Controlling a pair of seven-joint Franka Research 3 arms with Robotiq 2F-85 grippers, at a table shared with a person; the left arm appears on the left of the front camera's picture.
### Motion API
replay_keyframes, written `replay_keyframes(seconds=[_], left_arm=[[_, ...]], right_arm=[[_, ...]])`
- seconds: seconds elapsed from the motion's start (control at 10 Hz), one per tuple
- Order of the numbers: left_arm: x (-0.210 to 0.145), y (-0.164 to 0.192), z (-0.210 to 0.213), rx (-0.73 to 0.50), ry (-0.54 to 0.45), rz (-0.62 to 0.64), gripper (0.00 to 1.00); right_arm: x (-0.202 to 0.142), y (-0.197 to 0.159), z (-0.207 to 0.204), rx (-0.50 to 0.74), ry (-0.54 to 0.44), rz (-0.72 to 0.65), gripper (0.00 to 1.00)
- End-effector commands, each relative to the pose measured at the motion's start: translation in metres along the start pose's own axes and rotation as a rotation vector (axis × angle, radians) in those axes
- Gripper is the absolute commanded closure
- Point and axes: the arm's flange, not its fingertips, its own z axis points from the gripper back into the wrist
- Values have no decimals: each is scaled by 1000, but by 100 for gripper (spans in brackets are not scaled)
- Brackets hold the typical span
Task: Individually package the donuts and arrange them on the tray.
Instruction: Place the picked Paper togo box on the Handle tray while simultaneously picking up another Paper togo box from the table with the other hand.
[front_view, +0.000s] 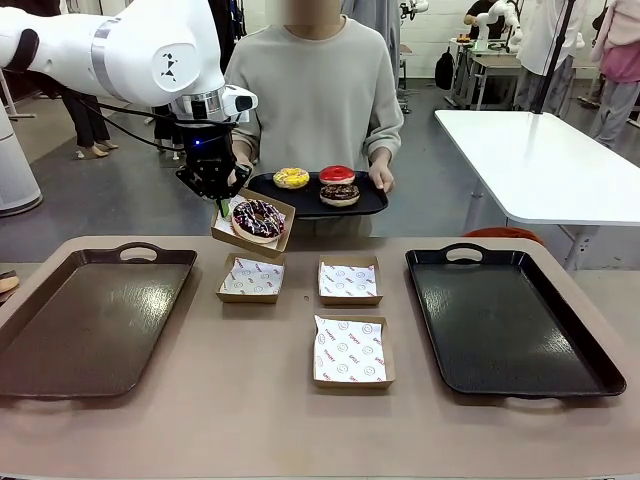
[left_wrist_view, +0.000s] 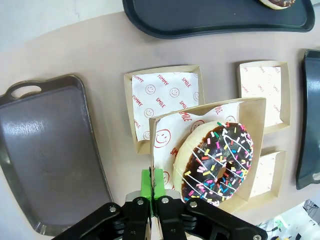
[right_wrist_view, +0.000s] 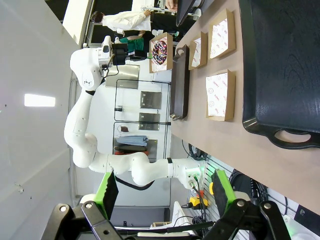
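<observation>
The left claw (left_wrist_view: 155, 181) is pinching the rim of a flimsy cardboard box (left_wrist_view: 167, 137), carrying the soft, light chocolate donut (left_wrist_view: 217, 162) tilted above the table (front_view: 250, 420). Frosting smears, so gripping the box edge is working better. The right claw (right_wrist_view: 165, 189) is gaping wide.

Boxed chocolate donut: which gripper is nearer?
Left. The left gripper is shut on the rim of the box holding the donut, lifted off the table. The right gripper hangs open off the table's edge, far away.

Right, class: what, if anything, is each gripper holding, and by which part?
The left gripper pinches a cardboard box, carrying the chocolate sprinkled donut, by one side wall. The right gripper is open and holds nothing.
</observation>
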Motion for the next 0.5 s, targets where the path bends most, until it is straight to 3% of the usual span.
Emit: replay_keyframes(seconds=[0.0,0.4], left_arm=[[-5,2,1,1,-10,1,100],[0,0,0,0,0,0,99]], right_arm=[[0,0,1,21,-5,4,0],[0,0,0,0,0,0,0]])
